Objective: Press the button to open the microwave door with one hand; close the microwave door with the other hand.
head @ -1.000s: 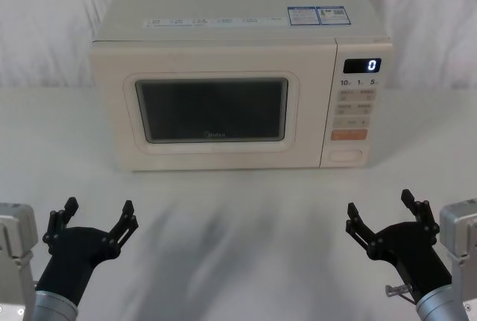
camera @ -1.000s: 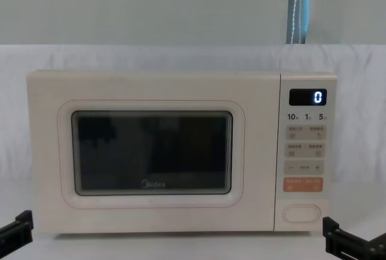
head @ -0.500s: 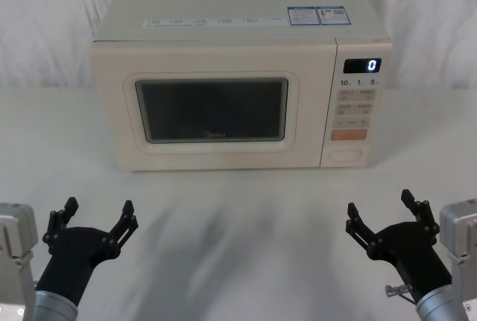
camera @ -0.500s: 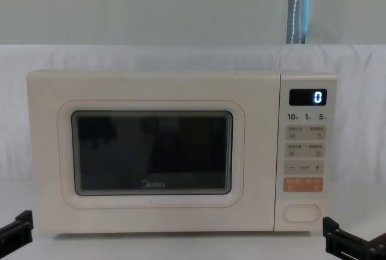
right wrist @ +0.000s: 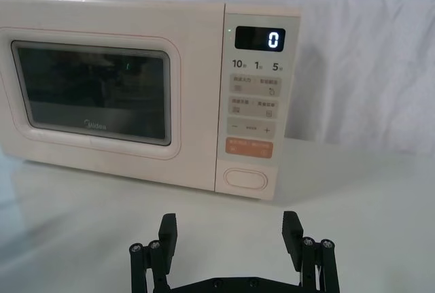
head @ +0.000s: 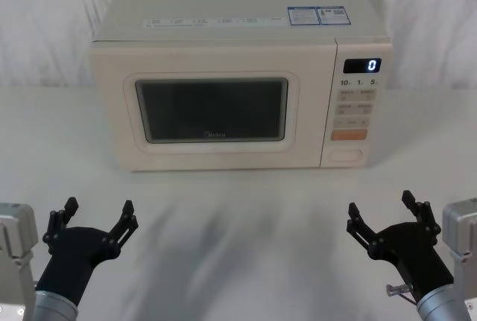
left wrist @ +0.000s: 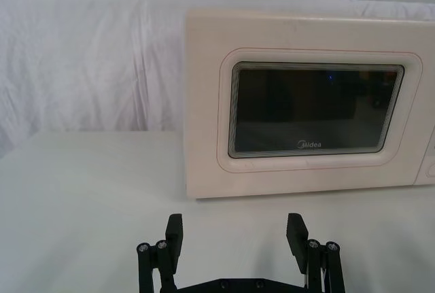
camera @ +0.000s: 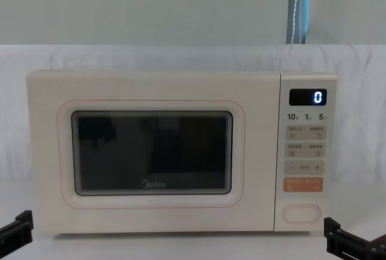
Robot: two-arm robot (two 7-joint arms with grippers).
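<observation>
The cream microwave door (head: 212,109) (camera: 151,154) (left wrist: 316,109) (right wrist: 92,92) with its dark glass window is closed flush with the oven body. Right of it, at the foot of the control panel, sits the wide pill-shaped button (head: 346,154) (camera: 301,213) (right wrist: 246,178). My left gripper (head: 93,220) (left wrist: 234,235) is open, low on the table well in front of the door's left side. My right gripper (head: 387,213) (right wrist: 231,232) is open too, low in front of the control panel and well short of the button. Neither holds anything.
The microwave stands on a white cloth-covered table (head: 238,217) with a white draped backdrop behind. An orange key (head: 349,135) lies just above the button, and the display (head: 362,65) reads 0. Bare table lies between the grippers and the oven.
The right gripper has shifted very slightly lower and to the right. The left gripper and the microwave are as before.
</observation>
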